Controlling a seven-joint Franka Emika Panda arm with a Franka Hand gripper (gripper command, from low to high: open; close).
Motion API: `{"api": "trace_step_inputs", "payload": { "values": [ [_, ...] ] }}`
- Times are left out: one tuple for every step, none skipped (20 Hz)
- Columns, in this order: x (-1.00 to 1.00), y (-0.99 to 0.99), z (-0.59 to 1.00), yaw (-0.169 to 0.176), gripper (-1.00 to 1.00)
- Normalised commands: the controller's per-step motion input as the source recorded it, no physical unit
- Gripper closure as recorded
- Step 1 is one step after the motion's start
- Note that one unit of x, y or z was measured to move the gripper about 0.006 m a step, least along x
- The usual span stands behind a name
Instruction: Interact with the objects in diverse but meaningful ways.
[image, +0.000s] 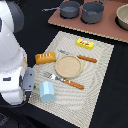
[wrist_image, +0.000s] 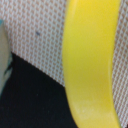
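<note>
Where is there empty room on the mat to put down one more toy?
The placemat is bare on the exterior view's right, past the wooden plate and below the yellow packet. It is crowded on the left: bread loaf, fork, blue cup and the robot arm sit close together.

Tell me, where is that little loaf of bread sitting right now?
In the exterior view, the bread loaf lies on the woven placemat, near its edge on the view's left, just beside the round plate and above the light blue cup.

exterior: high, angled down over placemat (image: 75, 65) | wrist: very close (blurred) on banana (wrist_image: 92, 60), same placemat weave
</note>
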Motion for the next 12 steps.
{"api": "trace_step_inputs", "payload": {
  "values": [
    [0.06, -0.18, 0.00, 0.000, 1.00],
    [0.04, -0.21, 0.00, 0.000, 1.00],
    [0.05, -0.20, 0.00, 0.000, 1.00],
    [0.05, -0.20, 0.00, 0.000, 1.00],
    [0.05, -0.21, 0.00, 0.000, 1.00],
    [0.03, -0.20, 0.00, 0.000, 1.00],
    [0.08, -0.17, 0.06, 0.000, 1.00],
    [0.09, -0.10, 0.21, 0.000, 1.00],
    [0.08, 0.00, 0.40, 0.000, 1.00],
    [0.07, 0.00, 0.61, 0.000, 1.00],
    [0.00, 0.00, 0.84, 0.000, 1.00],
    [-0.04, 0.00, 1.00, 0.000, 1.00]
  ]
}}
